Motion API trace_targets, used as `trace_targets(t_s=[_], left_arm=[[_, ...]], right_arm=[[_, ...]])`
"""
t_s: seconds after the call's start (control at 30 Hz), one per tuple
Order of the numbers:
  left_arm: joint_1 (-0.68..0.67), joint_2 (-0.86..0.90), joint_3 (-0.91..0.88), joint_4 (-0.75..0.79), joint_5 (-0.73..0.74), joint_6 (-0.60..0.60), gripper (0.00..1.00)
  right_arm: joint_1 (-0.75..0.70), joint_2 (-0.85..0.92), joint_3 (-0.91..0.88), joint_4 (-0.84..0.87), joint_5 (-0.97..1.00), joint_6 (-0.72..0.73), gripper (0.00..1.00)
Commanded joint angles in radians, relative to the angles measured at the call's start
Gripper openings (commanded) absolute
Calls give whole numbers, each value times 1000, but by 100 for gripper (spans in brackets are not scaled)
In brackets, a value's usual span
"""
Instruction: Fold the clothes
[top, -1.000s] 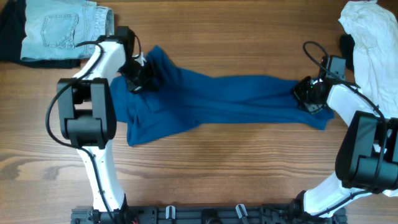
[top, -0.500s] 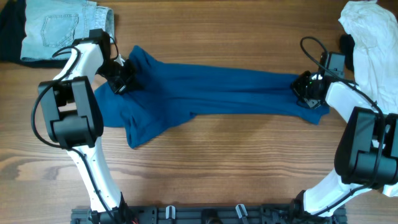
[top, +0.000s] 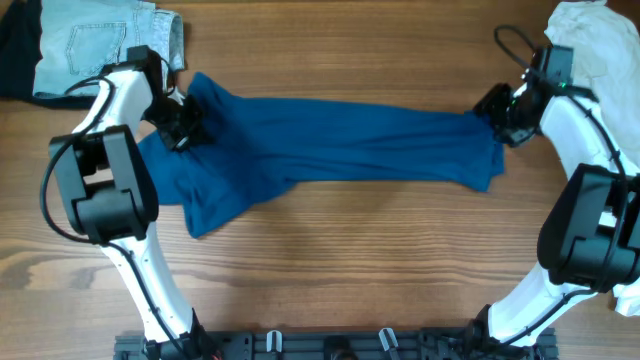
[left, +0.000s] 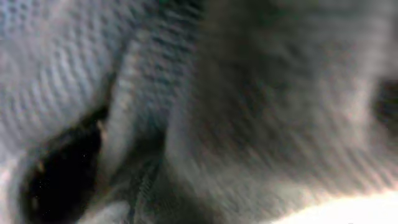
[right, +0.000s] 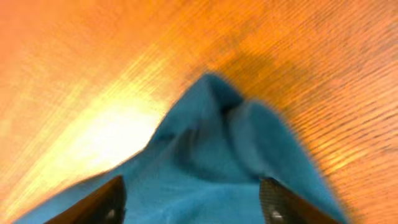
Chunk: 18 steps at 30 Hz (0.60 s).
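My left end effector pinches one end of the blue top (top: 330, 150) and my right has released the other, with the top spread out across the table (top: 330, 270) for folding.

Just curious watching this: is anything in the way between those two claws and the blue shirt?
Nothing visible. The left gripper and the right gripper are each already at an end of the blue shirt, which lies between them. The jeans and white garment lie apart.

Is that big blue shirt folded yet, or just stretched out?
Stretched out, not folded. The blue top lies as a long rumpled band across the table, held at one end by the left gripper.
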Motion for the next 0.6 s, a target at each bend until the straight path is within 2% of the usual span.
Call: trace_targets(t_s=[0.0, 0.1, 0.17, 0.27, 0.33, 0.4, 0.43, 0.47, 0.57], left_arm=[[23, -85, -22, 2, -137, -13, 4], [26, -123, -22, -11, -146, -13, 4], [32, -138, -22, -25, -166, -13, 7], [49, -146, -22, -55, -184, -11, 16], [68, -146, -22, -77, -184, -8, 35], [87, -146, -22, -93, -183, -8, 43], [96, -147, -22, -98, -183, -9, 53], [104, -147, -22, -103, -183, -9, 68], [117, -147, -22, -114, -183, -8, 94]], right_arm=[[-20, -21, 87, -66, 14, -15, 78], [-42, -46, 116, -116, 13, -53, 80], [-60, -68, 116, -148, 10, -121, 91], [-83, -74, 116, -189, 10, -207, 100], [-94, -72, 103, -193, 11, -272, 100], [-103, -70, 79, -177, 17, -332, 100], [-106, -67, 66, -169, 18, -359, 100], [-110, -65, 54, -166, 17, -378, 100], [-117, -57, 23, -151, -9, -391, 100]])
